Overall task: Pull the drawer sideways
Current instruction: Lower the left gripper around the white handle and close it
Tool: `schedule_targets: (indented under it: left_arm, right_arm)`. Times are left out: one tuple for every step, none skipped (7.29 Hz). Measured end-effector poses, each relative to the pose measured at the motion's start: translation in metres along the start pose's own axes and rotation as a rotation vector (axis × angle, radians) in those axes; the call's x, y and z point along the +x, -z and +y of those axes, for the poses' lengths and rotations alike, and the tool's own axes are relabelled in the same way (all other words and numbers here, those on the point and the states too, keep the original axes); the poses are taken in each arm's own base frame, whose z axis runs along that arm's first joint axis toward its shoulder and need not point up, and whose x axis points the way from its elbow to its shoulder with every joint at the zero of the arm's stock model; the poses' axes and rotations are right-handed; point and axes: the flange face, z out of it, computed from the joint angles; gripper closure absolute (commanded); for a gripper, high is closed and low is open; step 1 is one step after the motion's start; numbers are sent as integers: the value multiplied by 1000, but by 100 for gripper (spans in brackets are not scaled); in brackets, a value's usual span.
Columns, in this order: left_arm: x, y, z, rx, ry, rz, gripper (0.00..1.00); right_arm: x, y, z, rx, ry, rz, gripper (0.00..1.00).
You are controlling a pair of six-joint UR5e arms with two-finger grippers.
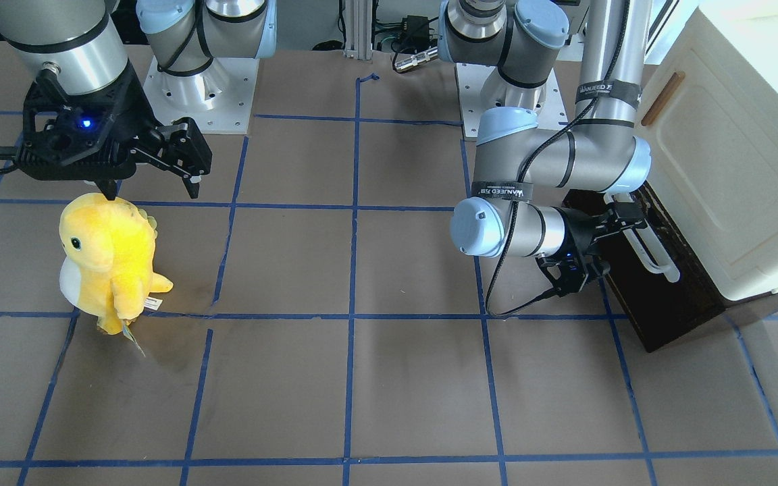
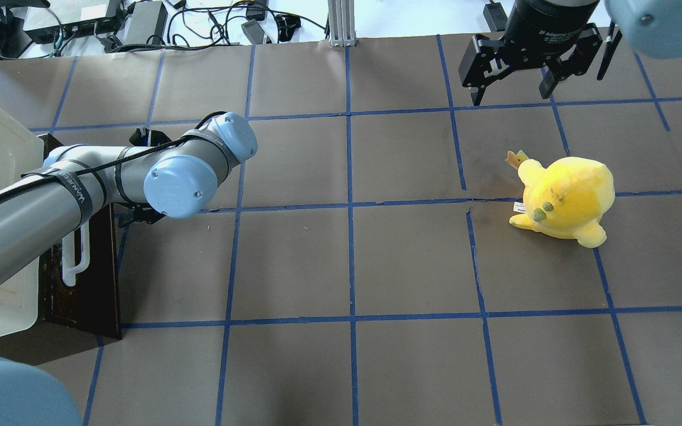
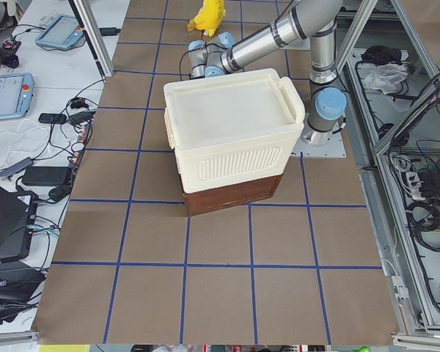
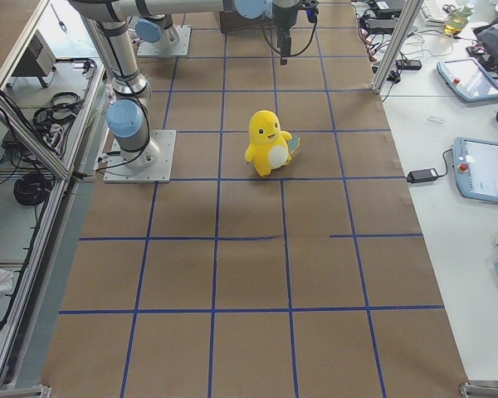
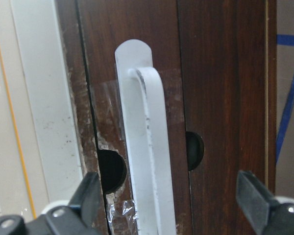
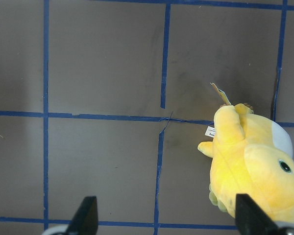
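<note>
The drawer's dark brown wooden front (image 1: pixel 659 304) sits at the bottom of the cream cabinet (image 1: pixel 733 169). It also shows in the overhead view (image 2: pixel 92 278) and the left wrist view (image 5: pixel 220 73). Its white bar handle (image 1: pixel 656 256) (image 5: pixel 147 161) runs along the front. My left gripper (image 1: pixel 615 236) (image 5: pixel 169 196) is open, with one finger on each side of the handle's end and not clamped on it. No pale interior shows. My right gripper (image 1: pixel 152 185) (image 2: pixel 510 92) (image 6: pixel 166 215) is open and empty, above the table, far from the drawer.
A yellow plush toy (image 1: pixel 109 256) (image 2: pixel 566 198) (image 6: pixel 255 166) stands on the brown table just under and beside my right gripper. The cabinet has a small brown wooden handle (image 1: pixel 662 98). Blue tape lines (image 1: pixel 352 270) grid the table.
</note>
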Motion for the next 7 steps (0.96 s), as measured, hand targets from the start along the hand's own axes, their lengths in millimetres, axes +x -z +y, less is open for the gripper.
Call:
schedule_targets:
  left_arm:
    - [0,-1,-1,0,0,-2,0]
    - [0,-1,-1,-1,-1,-2,0]
    - [1,-1,-1,-2,-2,-2,0]
    - [2,-2,-2,-3,-3,-3,0]
    - [4,-3,-3,3,-8,-15,0]
    - [5,-5,-4,13,-11,-34,4]
    - [7,-6,-4,19,-15,-47,6]
  right_arm:
    - [0,0,0,0,0,0,0]
    - [0,0,0,0,0,0,0]
    - [0,0,0,0,0,0,0]
    - [0,0,0,0,0,0,0]
    - [0,0,0,0,0,0,0]
    - [0,0,0,0,0,0,0]
    - [0,0,0,0,0,0,0]
